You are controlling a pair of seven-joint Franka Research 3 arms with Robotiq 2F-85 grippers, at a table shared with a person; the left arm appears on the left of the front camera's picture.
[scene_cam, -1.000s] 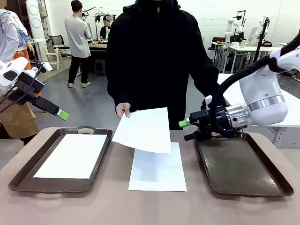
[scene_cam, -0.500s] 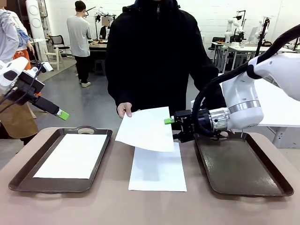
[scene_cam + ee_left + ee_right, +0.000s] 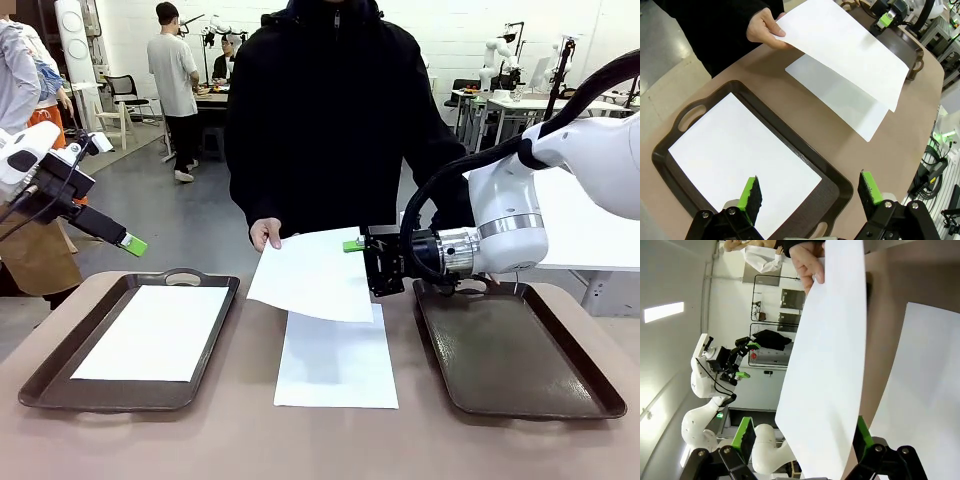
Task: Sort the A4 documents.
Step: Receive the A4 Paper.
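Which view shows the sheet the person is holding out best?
Front view: the held sheet shows whole, the person's hand at one corner, the right gripper at the opposite edge. Left wrist view shows it from above, one corner cropped. Right wrist view shows it close, between the fingers, cropped.

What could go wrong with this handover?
1. The held sheet is pinched by the hand at one corner only and looks floppy. The right gripper, open at its opposite edge, could miss or crease it.
2. If released before the jaws shut, it would likely drop onto the sheet on the table, not the right tray.
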